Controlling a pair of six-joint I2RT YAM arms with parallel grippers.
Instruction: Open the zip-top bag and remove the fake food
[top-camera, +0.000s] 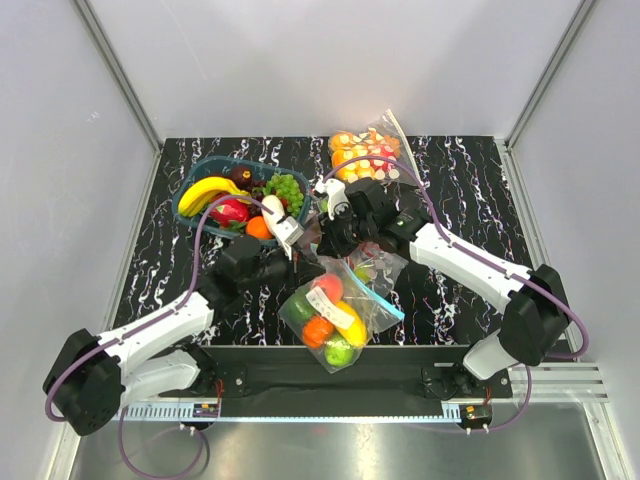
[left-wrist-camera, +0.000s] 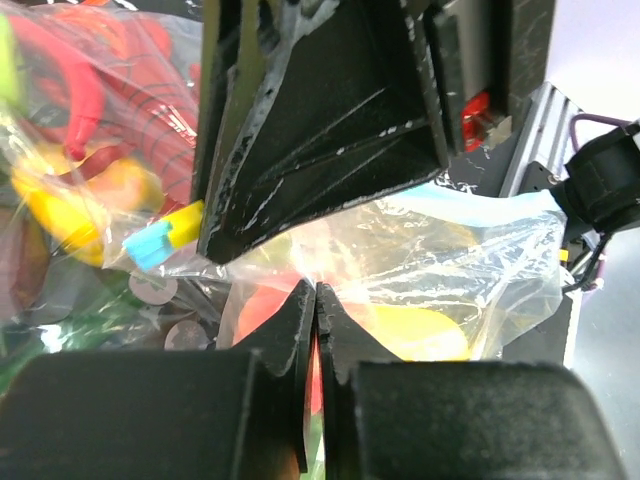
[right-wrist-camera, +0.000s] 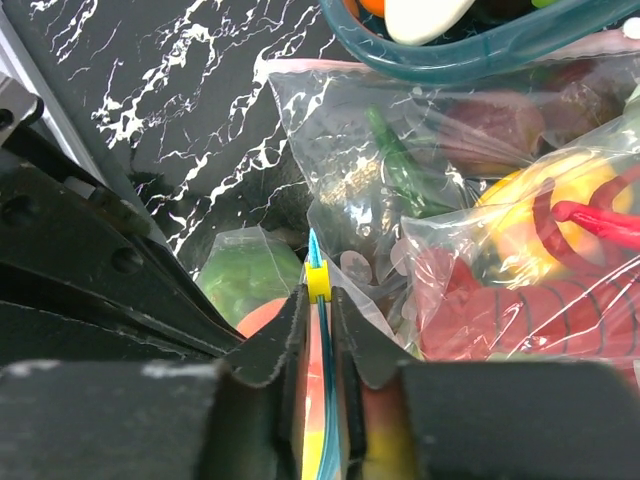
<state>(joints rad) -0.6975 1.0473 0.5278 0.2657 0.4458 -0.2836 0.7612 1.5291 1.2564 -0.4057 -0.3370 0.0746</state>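
Evidently early: the left gripper (left-wrist-camera: 316, 300) is pinched shut on the bag's (left-wrist-camera: 470, 250) film at its tips, and the right gripper (right-wrist-camera: 320, 305) clamps the teal strip (right-wrist-camera: 314, 250) between its fingers. Just beyond them, the fruit (top-camera: 318, 330) sits inside. The seal looks unopened and nothing is out yet.

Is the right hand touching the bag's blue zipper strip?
Touching. The right wrist view shows the right hand pinching the zipper strip between its fingers.
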